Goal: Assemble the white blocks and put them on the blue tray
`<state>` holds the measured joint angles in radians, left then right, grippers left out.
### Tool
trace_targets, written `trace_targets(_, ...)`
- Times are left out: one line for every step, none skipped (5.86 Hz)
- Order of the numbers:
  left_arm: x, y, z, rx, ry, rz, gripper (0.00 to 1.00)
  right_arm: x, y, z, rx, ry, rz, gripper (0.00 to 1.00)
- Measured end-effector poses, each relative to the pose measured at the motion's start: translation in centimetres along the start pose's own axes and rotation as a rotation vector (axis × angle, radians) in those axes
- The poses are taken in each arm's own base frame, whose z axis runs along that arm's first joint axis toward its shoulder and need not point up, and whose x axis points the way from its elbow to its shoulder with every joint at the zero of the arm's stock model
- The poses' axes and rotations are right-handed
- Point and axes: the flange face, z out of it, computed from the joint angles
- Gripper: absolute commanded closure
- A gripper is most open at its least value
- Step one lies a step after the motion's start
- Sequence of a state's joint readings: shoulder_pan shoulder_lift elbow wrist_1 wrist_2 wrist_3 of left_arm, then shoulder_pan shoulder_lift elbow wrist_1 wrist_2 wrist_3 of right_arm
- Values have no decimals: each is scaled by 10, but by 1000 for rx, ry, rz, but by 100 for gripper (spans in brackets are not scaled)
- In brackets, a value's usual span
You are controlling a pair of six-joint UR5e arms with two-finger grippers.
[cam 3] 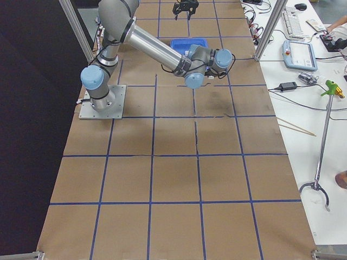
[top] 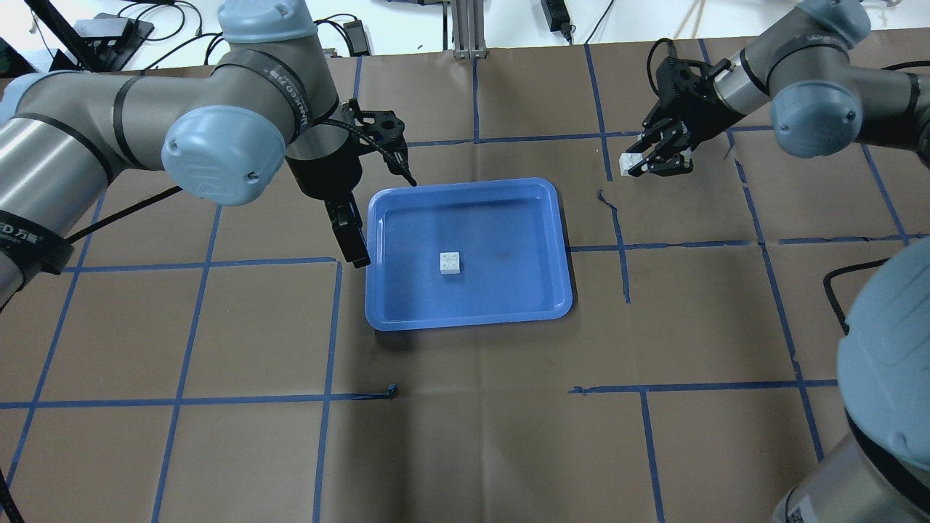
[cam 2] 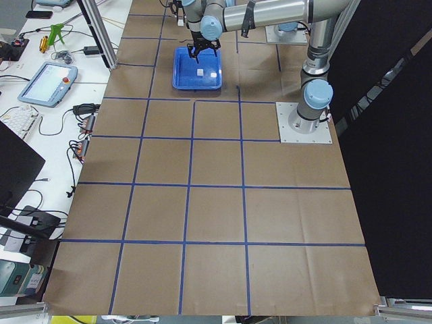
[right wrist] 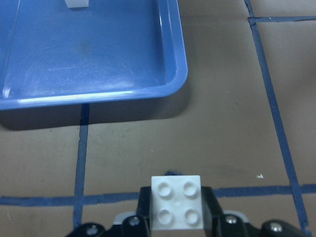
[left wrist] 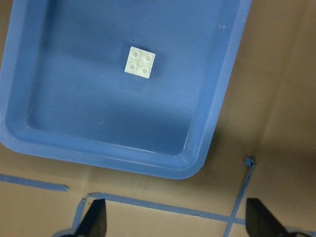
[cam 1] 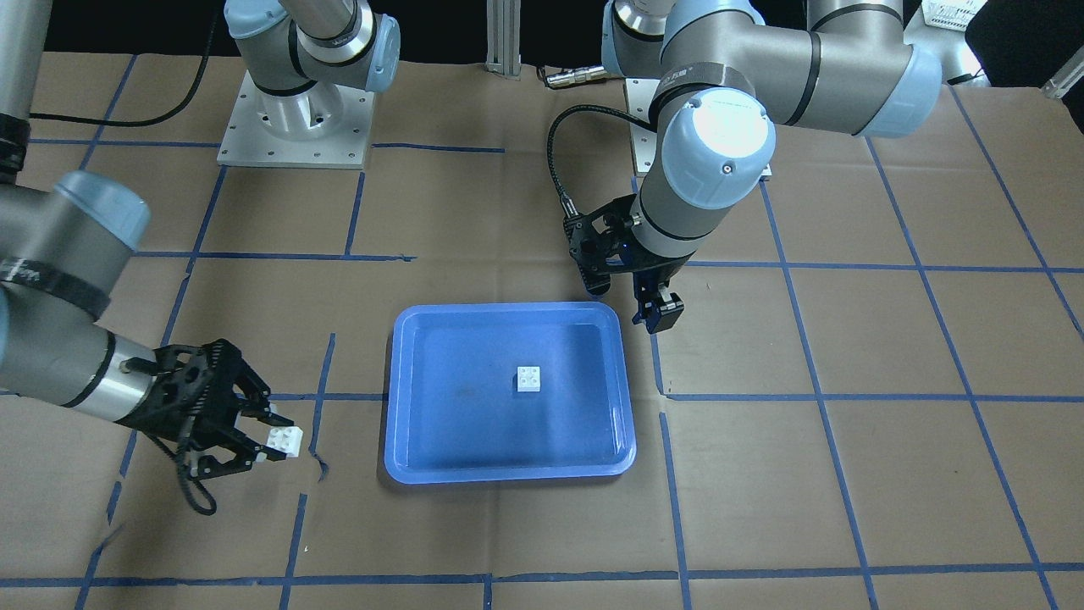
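Brown worktop (top: 465,436) bears one blue tray (top: 465,184) holding one white block (top: 450,263); right pincer (cam 1: 273,439) pinches a second block (right wrist: 176,202); left pincer (left wrist: 177,219) spread.

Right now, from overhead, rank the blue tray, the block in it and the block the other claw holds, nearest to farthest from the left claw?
From the left gripper:
1. The blue tray: rim right beside it.
2. The white block in the tray, near its middle.
3. The white block held by the right gripper, beyond the tray.
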<state>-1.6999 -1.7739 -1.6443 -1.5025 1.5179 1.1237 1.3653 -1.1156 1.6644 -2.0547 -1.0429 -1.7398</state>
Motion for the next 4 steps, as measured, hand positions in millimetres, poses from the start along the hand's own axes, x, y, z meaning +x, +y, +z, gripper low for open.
trace_targets(-1, 7, -3, -1, 5, -12, 1, -15, -28, 31, -3, 35, 30, 70)
trace_targets(-2, 10, -3, -3, 9, -19, 1, -29, -57, 57, 1, 84, 71, 70)
trace_targets(-2, 12, 1, -6, 16, -23, 1, -42, -85, 76, 12, 122, 106, 70)
trace_targets(-1, 13, 5, -10, 25, -24, 1, -52, -109, 89, 21, 135, 126, 70)
